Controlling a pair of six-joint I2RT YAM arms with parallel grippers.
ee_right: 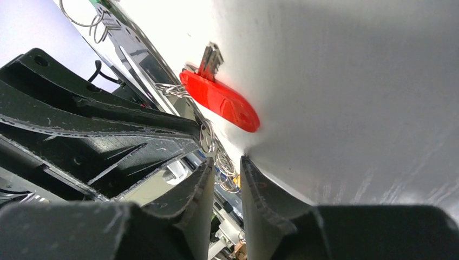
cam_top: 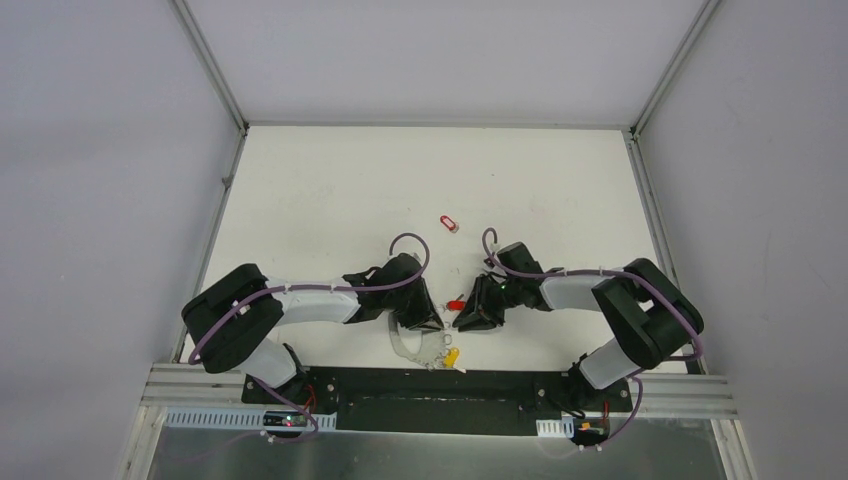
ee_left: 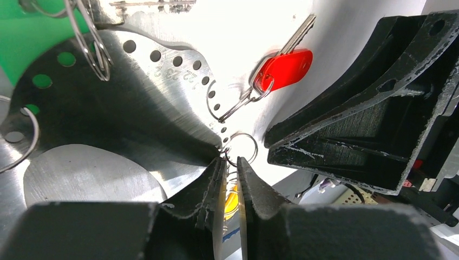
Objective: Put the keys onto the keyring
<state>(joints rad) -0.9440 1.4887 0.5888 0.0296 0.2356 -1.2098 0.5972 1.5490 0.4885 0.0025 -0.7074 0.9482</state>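
A red-tagged key hangs by small links between the two grippers, and shows as a red spot from above. The keyring, a flat metal plate with small wire rings, sits at the tips of my left gripper. Those jaws are almost together, with wire loops in the slit and a yellow tag behind them. My right gripper stands just under the red tag. Its jaws are slightly apart, nothing is pinched between them, and rings hang beyond the gap. A second red-tagged key lies alone farther back.
The shiny metal plate with a row of numbered holes fills the left wrist view, and more wire loops hang from its top. The yellow tag lies by the table's near edge. Both grippers nearly touch.
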